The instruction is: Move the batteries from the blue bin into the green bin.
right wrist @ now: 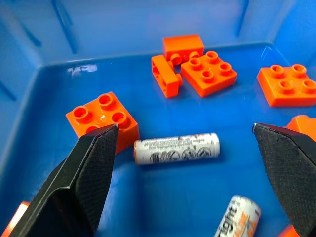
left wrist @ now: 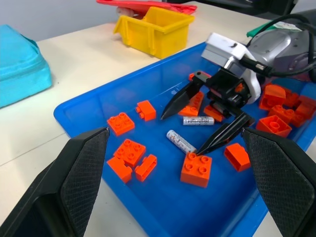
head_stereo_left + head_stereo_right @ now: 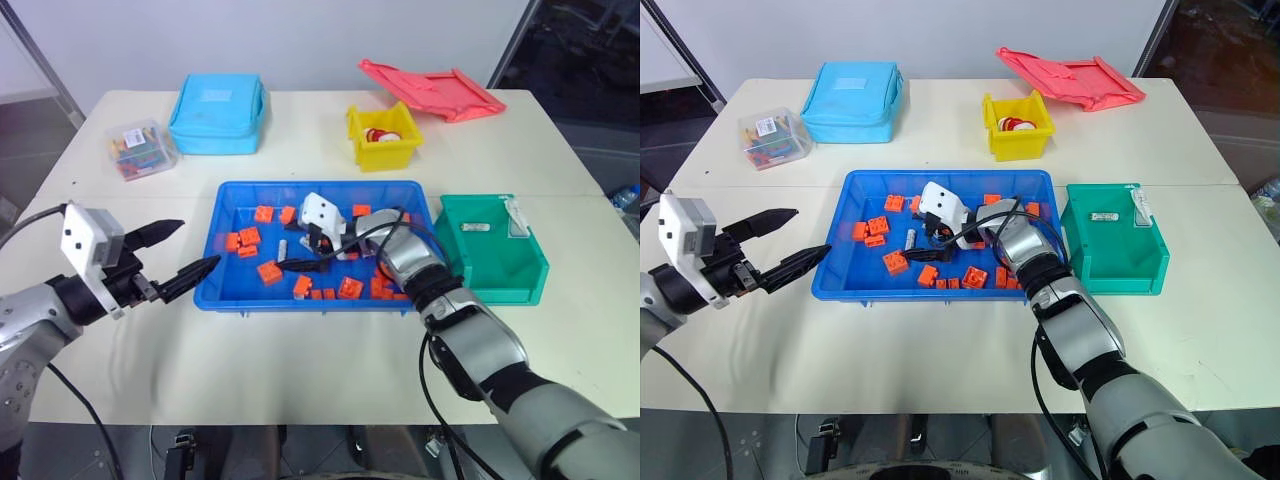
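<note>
Batteries (image 1: 176,148): two loose on the floor of the blue bin (image 3: 300,305), flat on their sides among orange bricks (image 1: 102,118).

Right claw (image 1: 183,129): spread wide, empty, low inside the blue bin, straddling one battery. Long axis of that battery running roughly from finger to finger, one end close by the finger next to a brick, the other end well apart from the opposite finger. Second battery (image 1: 237,217) just beside, nearer the wrist, tilted to the first.

Left claw (image 3: 198,244): also apart, holding nothing, hovering over the table (image 3: 300,350) just outside the blue bin's left rim.

Handling, as a judgement: small, rigid, dense for the size, with a smooth printed sleeve and bare metal caps. Slippery, then, and apt to roll on the slick plastic at the first nudge. Not fragile; firm pressure safe. Best taken across the barrel at mid-length, pads on the curved sides. Pinched end to end, as now lined up, likely to pop out or swing. Probably worth turning the wrist a quarter before closing, or else centring carefully on the caps. Brick touching or nearly touching one end: risk of catching it in the same bite.

Green bin (image 3: 495,280): on the table just right of the blue bin, deep-walled, with one small silver cylinder, probably a battery, on its floor.
</note>
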Controlling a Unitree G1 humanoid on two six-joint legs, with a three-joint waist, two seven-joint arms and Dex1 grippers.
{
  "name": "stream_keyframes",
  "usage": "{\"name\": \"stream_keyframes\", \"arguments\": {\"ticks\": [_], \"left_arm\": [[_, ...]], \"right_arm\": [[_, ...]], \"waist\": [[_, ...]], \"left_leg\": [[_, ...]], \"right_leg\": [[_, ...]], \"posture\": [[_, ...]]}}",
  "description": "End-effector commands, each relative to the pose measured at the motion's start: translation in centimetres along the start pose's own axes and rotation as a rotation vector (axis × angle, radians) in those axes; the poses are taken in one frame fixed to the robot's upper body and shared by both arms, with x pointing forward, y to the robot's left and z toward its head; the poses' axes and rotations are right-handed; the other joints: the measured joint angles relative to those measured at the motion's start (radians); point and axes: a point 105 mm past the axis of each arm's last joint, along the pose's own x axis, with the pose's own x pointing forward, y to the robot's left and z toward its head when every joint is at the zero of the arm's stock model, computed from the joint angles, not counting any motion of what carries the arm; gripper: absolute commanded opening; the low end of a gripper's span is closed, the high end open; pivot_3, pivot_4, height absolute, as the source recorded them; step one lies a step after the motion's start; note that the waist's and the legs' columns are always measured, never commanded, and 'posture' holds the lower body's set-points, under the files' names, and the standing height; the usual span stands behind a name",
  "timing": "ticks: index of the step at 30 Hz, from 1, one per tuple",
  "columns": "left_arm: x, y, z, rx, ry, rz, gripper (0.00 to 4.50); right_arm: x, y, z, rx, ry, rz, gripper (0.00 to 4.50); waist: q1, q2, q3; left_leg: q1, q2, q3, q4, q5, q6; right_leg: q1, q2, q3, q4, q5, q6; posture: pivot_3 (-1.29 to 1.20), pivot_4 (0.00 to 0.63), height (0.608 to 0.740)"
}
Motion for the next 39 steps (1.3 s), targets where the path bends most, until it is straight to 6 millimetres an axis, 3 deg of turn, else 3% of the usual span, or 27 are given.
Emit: {"name": "stream_keyframes", "arguments": {"ticks": [1, 8, 10, 14, 17, 25, 39], "left_arm": [[-0.4, -0.1, 0.9, 0.037, -0.015, 0.007, 4.50], [-0.9, -0.5, 0.4, 0.027, 0.033, -0.018, 4.50], [-1.1, -0.5, 0.4, 0.029, 0.040, -0.018, 4.50], [-1.4, -0.4, 0.4, 0.029, 0.040, -0.011, 4.50], [-1.4, -0.4, 0.3, 0.024, 0.046, -0.014, 4.50], [-1.3, -0.7, 0.5, 0.026, 0.069, -0.059, 4.50], [-1.4, -0.9, 1.3, 0.049, 0.049, -0.058, 4.50]], "right_arm": [[0.4, -0.2, 0.4, -0.012, 0.000, -0.002, 4.45], [0.5, 0.2, -0.2, -0.023, 0.018, 0.028, 4.45], [0.2, -0.1, 0.5, -0.007, -0.015, 0.017, 4.45], [-1.1, -1.6, 4.2, 0.039, -0.158, -0.039, 4.45], [-1.7, -1.5, 4.8, 0.013, -0.160, -0.036, 4.45], [-1.3, 0.3, 3.1, -0.044, -0.085, 0.024, 4.45], [0.2, 1.0, -0.8, -0.106, 0.053, 0.050, 4.45]], "waist": [[0.000, 0.000, 0.000], [-0.002, 0.000, 0.000], [-0.003, 0.000, 0.000], [-0.002, 0.000, 0.000], [0.001, 0.000, 0.000], [0.001, 0.000, 0.000], [0.000, 0.000, 0.000]], "left_leg": [[0.000, 0.000, 0.000, 0.000, 0.000, 0.000], [0.000, 0.000, 0.000, 0.000, 0.000, 0.000], [0.000, 0.000, 0.000, 0.000, 0.000, 0.000], [0.000, 0.000, 0.000, 0.000, 0.000, 0.000], [0.000, 0.000, 0.000, 0.000, 0.000, 0.000], [0.000, 0.000, 0.000, -0.001, 0.000, 0.000], [0.000, 0.000, 0.000, -0.001, 0.000, 0.000]], "right_leg": [[0.000, 0.000, 0.000, 0.000, 0.000, 0.000], [0.000, 0.000, 0.000, 0.000, 0.000, 0.000], [0.000, 0.000, 0.000, 0.000, 0.000, 0.000], [0.000, 0.000, 0.000, 0.000, 0.000, 0.000], [0.000, 0.000, 0.000, 0.000, 0.000, 0.000], [0.000, 0.000, 0.000, 0.000, 0.000, 0.000], [0.000, 0.000, 0.000, -0.001, 0.000, 0.000]], "posture": [[0.00, 0.150, 0.740], [0.00, 0.150, 0.740], [0.00, 0.150, 0.740], [0.00, 0.150, 0.740], [0.00, 0.150, 0.740], [0.00, 0.150, 0.740], [0.00, 0.150, 0.740]]}}
